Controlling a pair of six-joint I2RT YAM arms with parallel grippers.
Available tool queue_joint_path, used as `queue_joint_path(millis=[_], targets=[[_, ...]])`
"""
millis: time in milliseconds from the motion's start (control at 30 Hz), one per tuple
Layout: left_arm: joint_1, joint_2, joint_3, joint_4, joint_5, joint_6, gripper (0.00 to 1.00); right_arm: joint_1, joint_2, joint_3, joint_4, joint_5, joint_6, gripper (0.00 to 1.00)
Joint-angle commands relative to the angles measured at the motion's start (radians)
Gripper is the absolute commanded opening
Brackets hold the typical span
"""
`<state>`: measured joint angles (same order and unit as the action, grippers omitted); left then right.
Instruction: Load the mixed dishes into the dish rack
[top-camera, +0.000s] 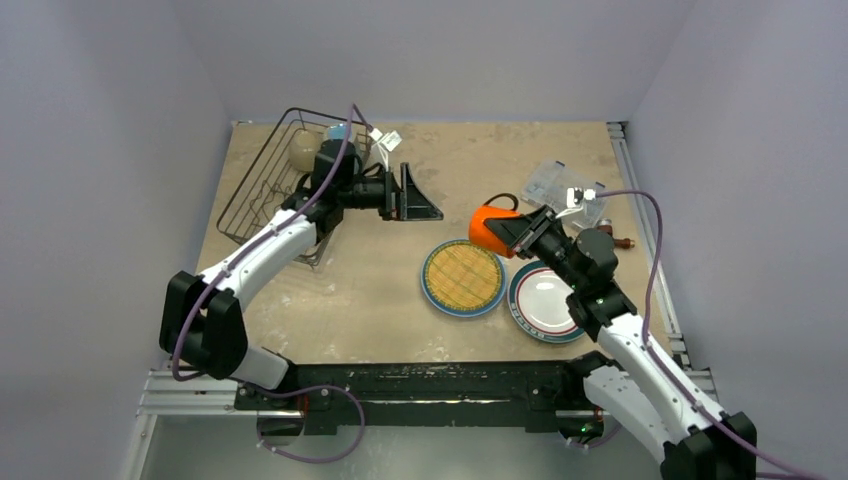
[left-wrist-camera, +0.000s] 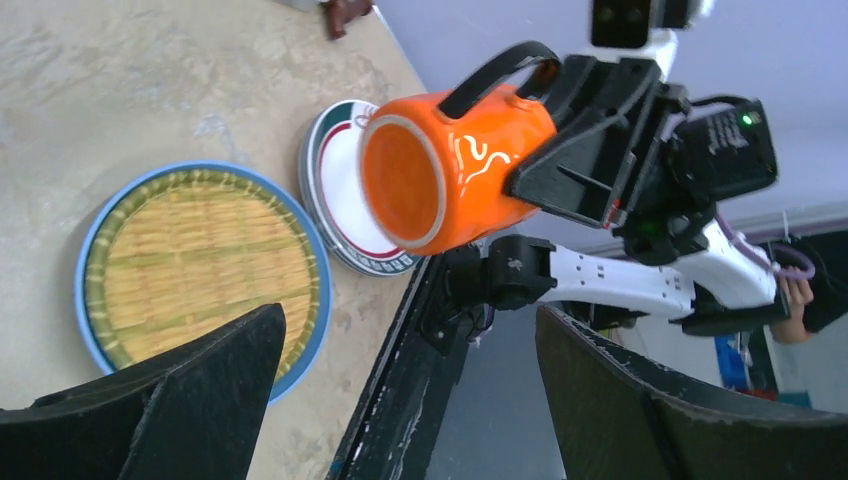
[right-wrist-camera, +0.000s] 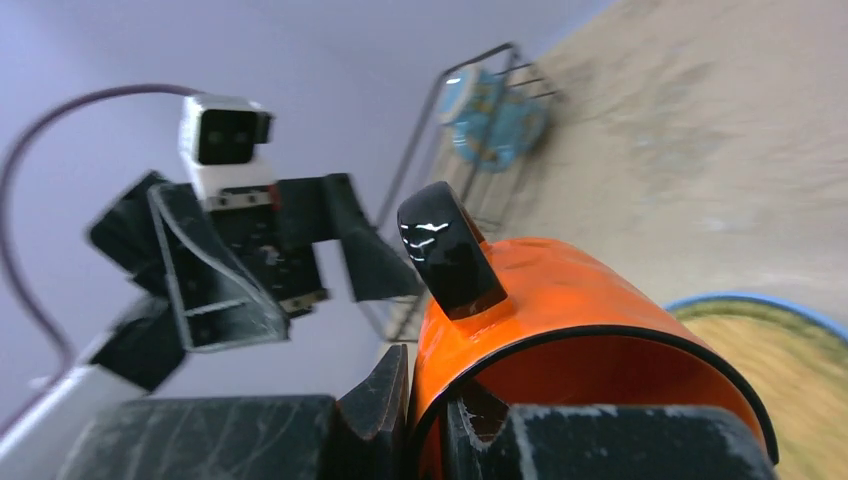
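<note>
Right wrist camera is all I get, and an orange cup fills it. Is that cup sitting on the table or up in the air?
Observer: Up in the air. From overhead, the right gripper holds the orange cup sideways by its rim, clear of the table.
Visitor: I can make out a blue mug in a wire basket far off. Is anything else in there?
Observer: Yes. A cream cup sits in the rack beside the blue mug. Your view doesn't show it.
</note>
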<state>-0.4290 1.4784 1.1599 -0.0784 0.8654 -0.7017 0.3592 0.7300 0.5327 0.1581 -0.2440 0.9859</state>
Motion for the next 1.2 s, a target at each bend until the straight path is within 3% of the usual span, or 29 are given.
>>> queue_joint_path(millis=[0, 233, 533, 700, 833, 933, 1167], targets=[[-0.039, -0.084, -0.039, 0.343, 0.098, -0.088, 0.95, -0.002, 0.084, -0.023, 0.663, -0.231, 0.311, 0.0], [-0.095, -0.082, -0.061, 0.345, 0.07, -0.069, 0.97, 0.01, 0.293, -0.1, 1.197, -0.293, 0.651, 0.0], [-0.153, -0.087, -0.055, 0.255, 0.03, 0.037, 0.97, 0.077, 0.476, -0.082, 1.477, -0.317, 0.832, 0.0], [-0.155, -0.093, -0.046, 0.212, -0.002, 0.068, 0.97, 0.126, 0.559, -0.06, 1.595, -0.307, 0.894, 0.0], [-0.155, -0.115, 0.005, -0.023, -0.178, 0.221, 0.97, 0.127, 0.563, -0.055, 1.626, -0.31, 0.904, 0.0], [-0.153, -0.129, 0.02, -0.106, -0.295, 0.269, 0.96, 0.129, 0.54, -0.048, 1.57, -0.317, 0.88, 0.0], [-0.152, -0.11, 0.025, -0.083, -0.241, 0.233, 0.96, 0.143, 0.555, -0.015, 1.596, -0.327, 0.894, 0.0]])
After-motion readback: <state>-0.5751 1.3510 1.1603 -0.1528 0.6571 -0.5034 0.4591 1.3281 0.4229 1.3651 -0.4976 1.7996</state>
